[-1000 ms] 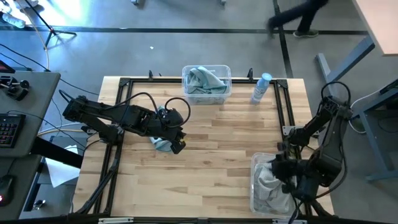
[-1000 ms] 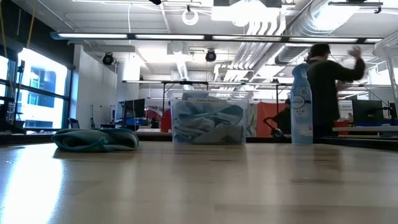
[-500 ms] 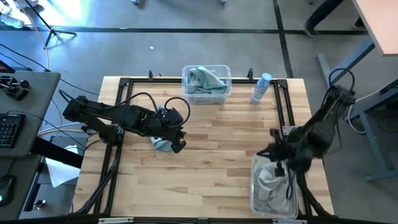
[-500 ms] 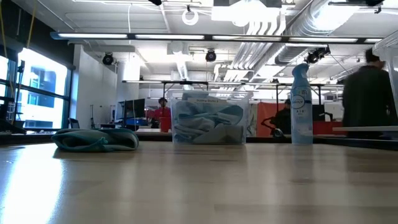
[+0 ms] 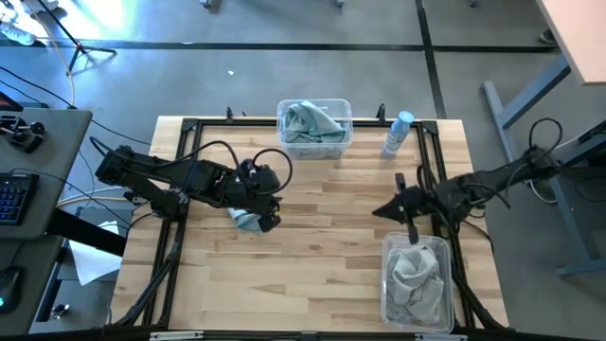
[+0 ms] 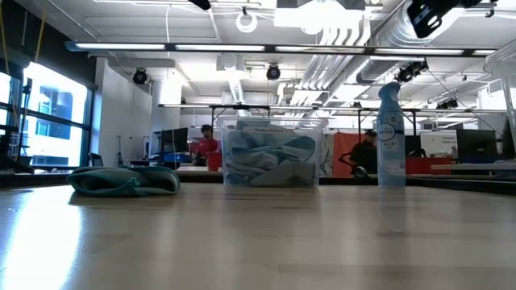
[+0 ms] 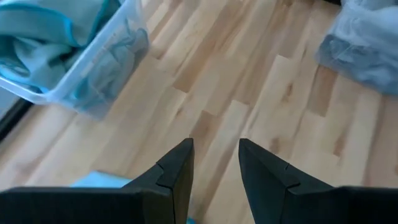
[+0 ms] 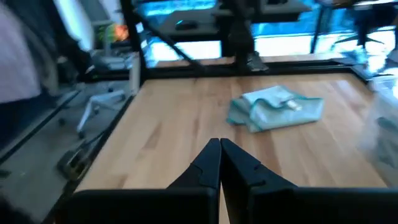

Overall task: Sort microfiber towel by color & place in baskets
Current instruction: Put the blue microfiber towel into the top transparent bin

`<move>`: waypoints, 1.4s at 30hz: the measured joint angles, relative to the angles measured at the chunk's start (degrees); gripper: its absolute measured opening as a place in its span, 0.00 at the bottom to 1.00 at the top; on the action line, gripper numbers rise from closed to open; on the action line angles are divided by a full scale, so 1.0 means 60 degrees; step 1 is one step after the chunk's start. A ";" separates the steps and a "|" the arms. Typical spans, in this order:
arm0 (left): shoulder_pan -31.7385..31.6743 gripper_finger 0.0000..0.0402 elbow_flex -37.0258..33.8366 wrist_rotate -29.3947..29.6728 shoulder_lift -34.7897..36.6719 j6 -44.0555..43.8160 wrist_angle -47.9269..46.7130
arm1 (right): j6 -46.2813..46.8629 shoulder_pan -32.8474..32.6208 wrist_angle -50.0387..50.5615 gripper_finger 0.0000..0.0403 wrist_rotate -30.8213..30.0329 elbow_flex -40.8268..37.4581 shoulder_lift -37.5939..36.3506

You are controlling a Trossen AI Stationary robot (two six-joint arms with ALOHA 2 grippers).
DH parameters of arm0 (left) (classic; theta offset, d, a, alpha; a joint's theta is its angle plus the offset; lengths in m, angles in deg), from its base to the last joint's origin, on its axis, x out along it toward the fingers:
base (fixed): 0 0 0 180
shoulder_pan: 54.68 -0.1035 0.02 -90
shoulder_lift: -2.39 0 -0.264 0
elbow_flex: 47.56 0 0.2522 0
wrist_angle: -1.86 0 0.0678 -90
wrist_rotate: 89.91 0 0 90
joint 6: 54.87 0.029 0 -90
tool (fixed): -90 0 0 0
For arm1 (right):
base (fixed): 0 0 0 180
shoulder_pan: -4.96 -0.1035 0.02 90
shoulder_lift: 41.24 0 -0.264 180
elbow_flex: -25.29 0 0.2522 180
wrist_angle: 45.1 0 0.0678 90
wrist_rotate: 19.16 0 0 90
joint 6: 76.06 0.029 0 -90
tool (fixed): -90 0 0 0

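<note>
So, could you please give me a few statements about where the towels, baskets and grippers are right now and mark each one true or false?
1. A teal towel lies loose on the table beside the left gripper. True.
2. The basket at the far edge holds grey towels. False: it holds teal ones.
3. The right gripper is shut and holds nothing. True.
4. The spray bottle stands inside the near basket. False: it stands on the table, by the far edge.
5. The left gripper is clamped on a towel. False: its fingers are apart with bare table between them.
</note>
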 joint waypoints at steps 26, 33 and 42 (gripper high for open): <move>-0.3525 0.29 -0.5187 -0.1939 0.2859 0.1739 0.1336 | 0.1507 0.1006 -0.0393 0.00 -0.2507 0.0024 0.0504; -0.5254 0.29 -0.6059 -0.2512 0.3729 0.2264 0.1357 | 0.1534 0.1002 -0.0391 0.00 -0.3367 0.0024 0.0507; -0.6710 0.29 -0.7074 -0.2983 0.3545 0.2024 0.1335 | 0.2020 0.1002 -0.0393 0.00 -0.3796 0.0028 0.0508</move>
